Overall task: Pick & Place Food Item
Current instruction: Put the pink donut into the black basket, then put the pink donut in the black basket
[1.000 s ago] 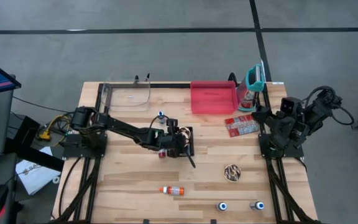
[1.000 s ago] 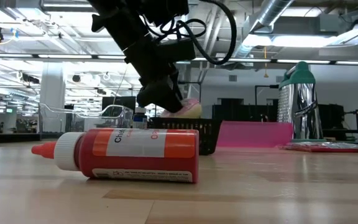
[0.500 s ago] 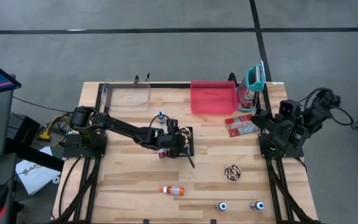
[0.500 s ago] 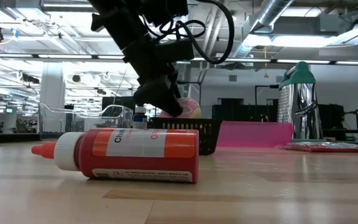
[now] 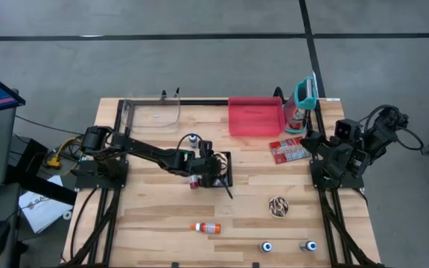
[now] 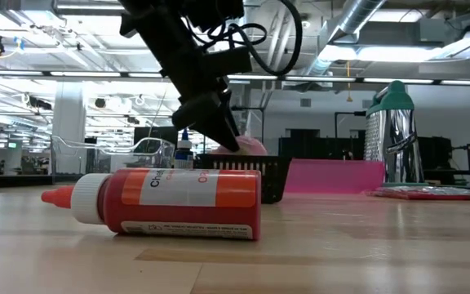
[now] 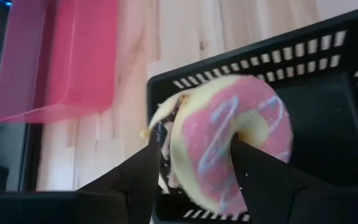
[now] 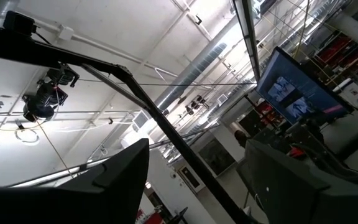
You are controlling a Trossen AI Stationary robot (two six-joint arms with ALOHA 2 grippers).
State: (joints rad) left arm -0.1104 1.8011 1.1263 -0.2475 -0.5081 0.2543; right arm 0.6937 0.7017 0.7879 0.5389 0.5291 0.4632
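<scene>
Left wrist view: left pincer [image 7: 194, 163] has let go of pink donut [image 7: 229, 140] in blk basket [image 7: 328, 112].

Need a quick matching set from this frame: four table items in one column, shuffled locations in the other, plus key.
Items:
1. donut
2. red sauce bottle
3. pink tray
4. grater

Places:
A. far edge, beside the grater
B. lying on its side near the front edge
C. between the left gripper's open fingers in the black basket
D. upright at the far right corner

Pairs: 1-C, 2-B, 3-A, 4-D
</scene>
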